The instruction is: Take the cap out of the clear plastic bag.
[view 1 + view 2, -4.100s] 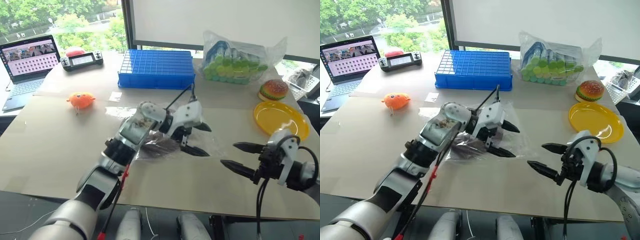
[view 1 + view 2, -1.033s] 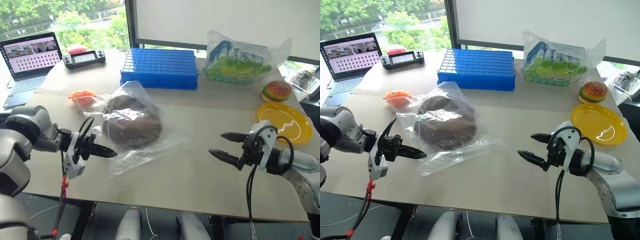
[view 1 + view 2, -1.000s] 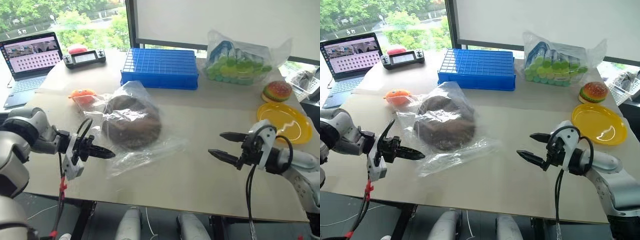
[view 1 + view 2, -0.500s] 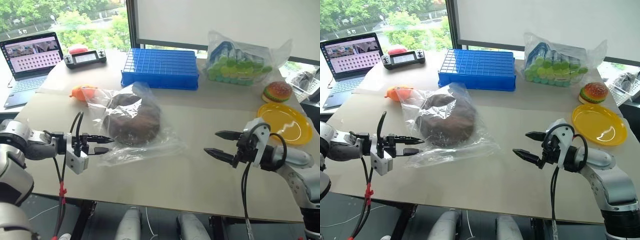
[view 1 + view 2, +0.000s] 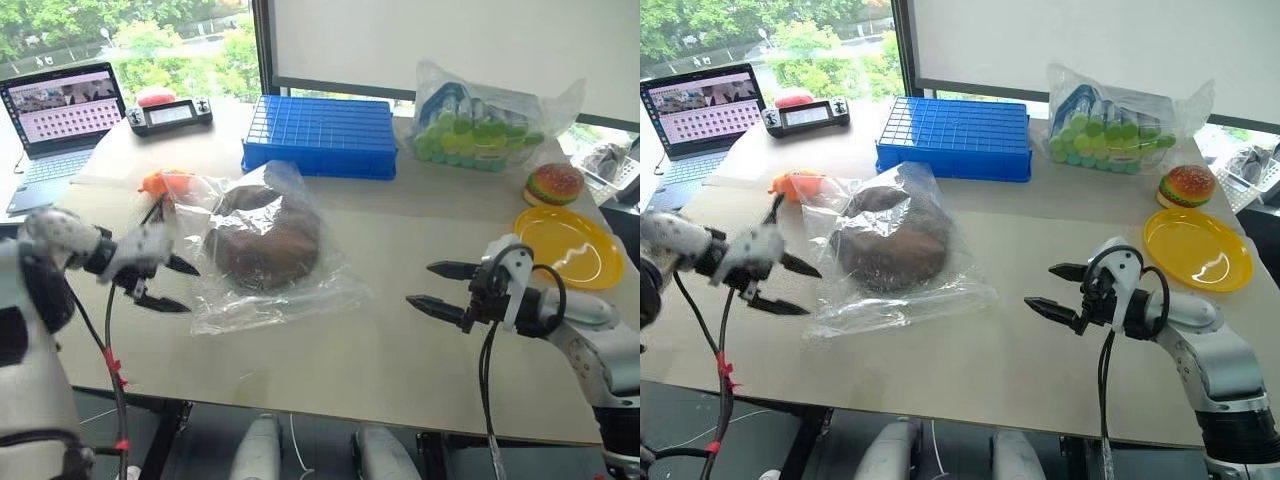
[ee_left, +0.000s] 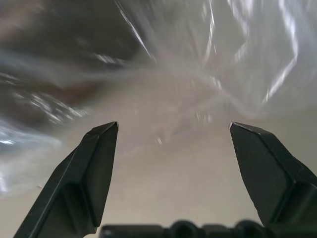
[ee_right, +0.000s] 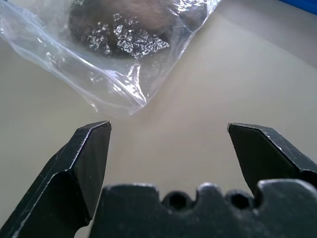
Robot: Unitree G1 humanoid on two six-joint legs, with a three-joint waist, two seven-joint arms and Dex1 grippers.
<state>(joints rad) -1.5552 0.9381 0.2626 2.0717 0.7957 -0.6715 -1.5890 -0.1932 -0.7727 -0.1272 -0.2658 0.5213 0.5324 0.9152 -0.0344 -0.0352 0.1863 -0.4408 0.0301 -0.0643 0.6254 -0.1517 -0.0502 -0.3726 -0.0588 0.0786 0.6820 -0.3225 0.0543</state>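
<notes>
The cap (image 5: 265,233) lies inside the bag (image 5: 310,290), and the bag lies flat on the bench (image 5: 380,350), just in front of the blue crate (image 5: 320,135). The brown fabric shows through the crinkled plastic — rounded, slumped, wholly enclosed.

The left tool (image 5: 172,285) hangs at the bag's left edge with its fingers spread wide and nothing between them; in the left wrist view the plastic fills the space just past the fingertips (image 6: 106,134), though contact cannot be told. The right tool (image 5: 430,285) hovers over bare bench to the right of the bag, well apart from it, fingers also wide and empty — its wrist view looks across the bench at the bag's near corner (image 7: 126,101).

An orange toy (image 5: 165,183) sits touching the bag's far left corner. Right of the bag, well apart, lies a yellow plate (image 5: 565,245), with a toy burger (image 5: 553,183) behind it. A puffy bag of green and blue items (image 5: 480,125) stands right of the crate.
</notes>
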